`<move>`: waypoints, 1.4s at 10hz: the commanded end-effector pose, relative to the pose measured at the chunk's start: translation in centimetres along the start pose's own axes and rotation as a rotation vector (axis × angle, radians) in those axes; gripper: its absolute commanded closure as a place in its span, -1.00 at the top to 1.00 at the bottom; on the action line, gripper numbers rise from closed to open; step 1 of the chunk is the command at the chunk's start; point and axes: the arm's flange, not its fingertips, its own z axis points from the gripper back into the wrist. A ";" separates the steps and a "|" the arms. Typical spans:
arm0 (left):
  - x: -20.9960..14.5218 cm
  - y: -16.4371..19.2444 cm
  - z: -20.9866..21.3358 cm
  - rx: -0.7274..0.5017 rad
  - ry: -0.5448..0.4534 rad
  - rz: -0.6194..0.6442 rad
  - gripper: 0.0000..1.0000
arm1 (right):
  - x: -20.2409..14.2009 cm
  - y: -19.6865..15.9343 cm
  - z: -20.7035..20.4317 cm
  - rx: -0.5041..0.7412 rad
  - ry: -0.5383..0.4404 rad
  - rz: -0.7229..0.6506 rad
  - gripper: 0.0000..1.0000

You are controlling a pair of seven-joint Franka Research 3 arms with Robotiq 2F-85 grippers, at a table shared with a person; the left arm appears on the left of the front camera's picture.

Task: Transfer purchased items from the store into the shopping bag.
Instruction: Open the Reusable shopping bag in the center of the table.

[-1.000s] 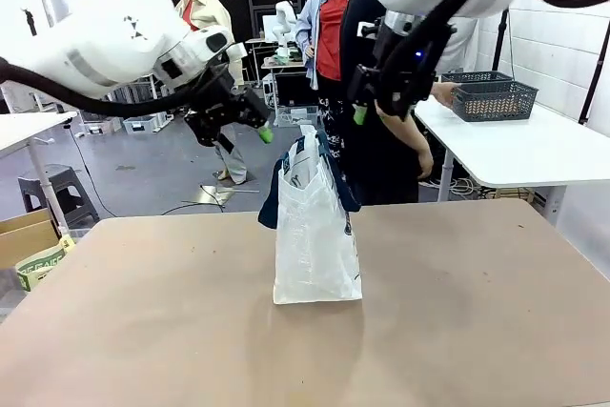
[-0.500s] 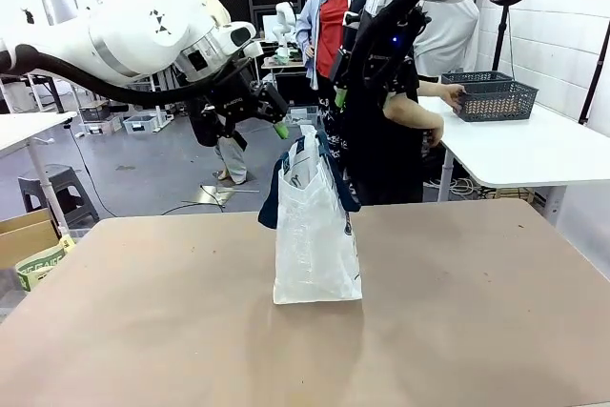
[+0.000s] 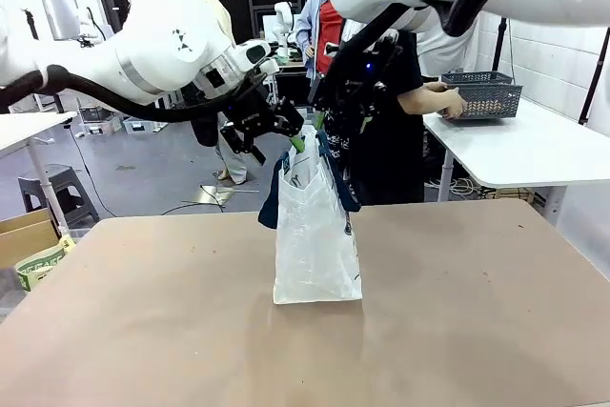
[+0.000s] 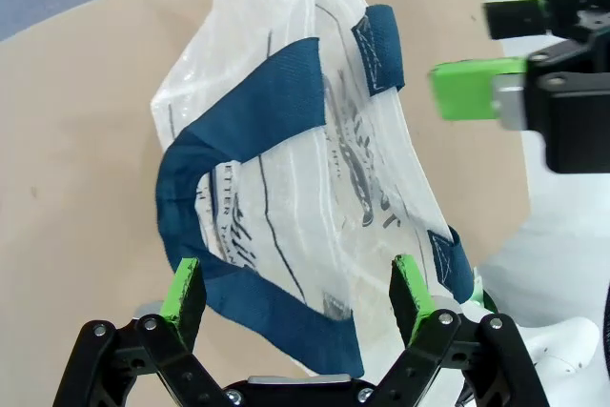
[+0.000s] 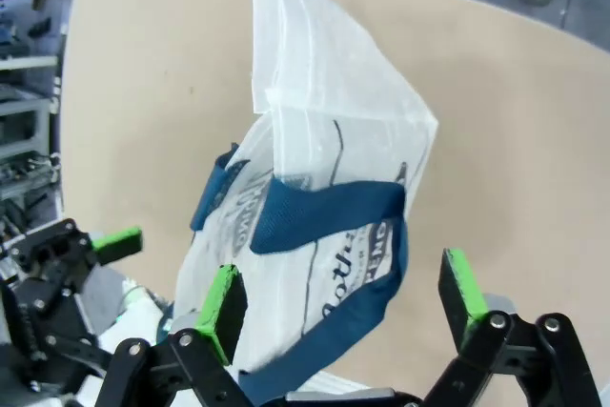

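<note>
Front view: the shopping bag (image 3: 316, 235) stands upright at the middle of the tan surface (image 3: 143, 312), with its navy handles (image 3: 272, 197) drooping over its top. Its crumpled translucent walls blur whatever is inside. The left gripper (image 3: 292, 134) hangs just above the bag's mouth at centre top, jaws spread wide and holding nothing. The right gripper (image 3: 329, 119) sits close beside it. It is dark against the dark clothes of the person (image 3: 381, 140) behind, so its jaws are hard to make out here. At upper right, the dark grey basket (image 3: 488, 97) rests on a white surface (image 3: 534, 154) with the person's hand (image 3: 446, 102) at its near end. What it contains cannot be seen from this angle.

Left wrist view: the left gripper (image 4: 295, 295) is fully open around empty air over a handle loop. The logo print is creased and unreadable. The right gripper (image 4: 472, 52) is cut off at the upper right edge.

Right wrist view: the right gripper (image 5: 343, 300) is wide open, empty, above the bag (image 5: 329, 159). The bag's far corner sticks up, hiding its mouth.
</note>
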 end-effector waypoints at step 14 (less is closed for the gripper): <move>0.7 2.3 -3.3 0.029 0.009 0.028 0.20 | 2.6 0.7 -5.3 -0.030 0.255 0.030 0.21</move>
